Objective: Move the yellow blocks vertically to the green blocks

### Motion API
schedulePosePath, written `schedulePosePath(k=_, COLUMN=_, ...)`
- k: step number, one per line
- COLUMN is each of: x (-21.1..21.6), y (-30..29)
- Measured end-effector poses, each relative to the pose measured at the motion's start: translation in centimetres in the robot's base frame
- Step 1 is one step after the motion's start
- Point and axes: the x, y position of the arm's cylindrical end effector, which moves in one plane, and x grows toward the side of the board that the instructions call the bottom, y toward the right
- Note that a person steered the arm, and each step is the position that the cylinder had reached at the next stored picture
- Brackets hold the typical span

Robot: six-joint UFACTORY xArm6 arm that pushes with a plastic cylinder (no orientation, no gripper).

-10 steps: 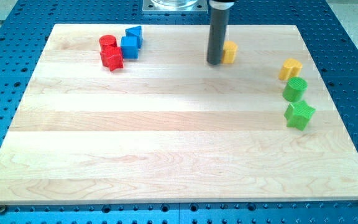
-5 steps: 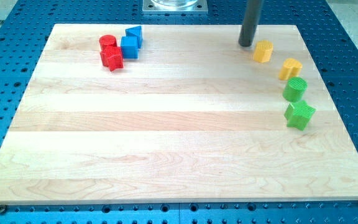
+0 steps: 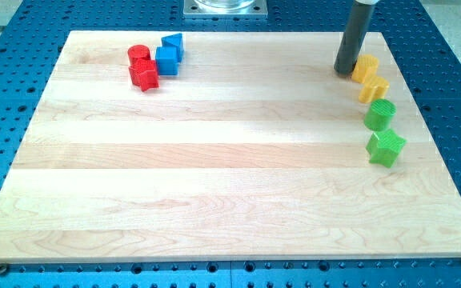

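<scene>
- Desk [image 3: 214, 176]: pale wood board on a blue perforated base; its near (view's bottom) part held no blocks.
- Green star-shaped block [image 3: 386, 148] was the nearest piece, close to the desk's right edge.
- Green cylinder [image 3: 379, 115] sat just above it toward the view's top, near but apart from the star.
- Lower yellow block [image 3: 374, 89] sat just above the green cylinder, close to it; contact could not be judged. Shape looked rounded on one side, not clear enough to name.
- Upper yellow block [image 3: 365, 68] was just above and slightly left of the lower one; the two looked to touch or nearly touch. Shape also unclear.
- Those four pieces formed a slightly curved column down the view's right side, yellow pair on top, green pair below.
- End effector was the bare dark rod; no jaws on it, so nothing to read as open or closed, and it gripped nothing.
- My tip [image 3: 345, 72] rested on the desk right at the left side of the upper yellow block, touching or almost touching it.
- Far left cluster, well apart from all of that: red star-shaped block [image 3: 144, 75], red cylinder [image 3: 139, 56] behind it, blue cube [image 3: 166, 60] just right of them, blue triangular block [image 3: 173, 43] farthest back.
- Grey metal mount [image 3: 226, 6] showed at the view's top edge, beyond the desk.
</scene>
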Motion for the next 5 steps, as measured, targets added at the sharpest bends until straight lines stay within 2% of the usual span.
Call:
schedulePosePath(k=1, x=-2.3, y=-1.0)
schedulePosePath(k=2, x=-3.7, y=-6.3)
schedulePosePath(k=3, x=-0.1, y=-17.2)
schedulePosePath(k=4, x=-1.2, y=-20.0)
schedulePosePath(k=5, x=-5.1, y=-21.3)
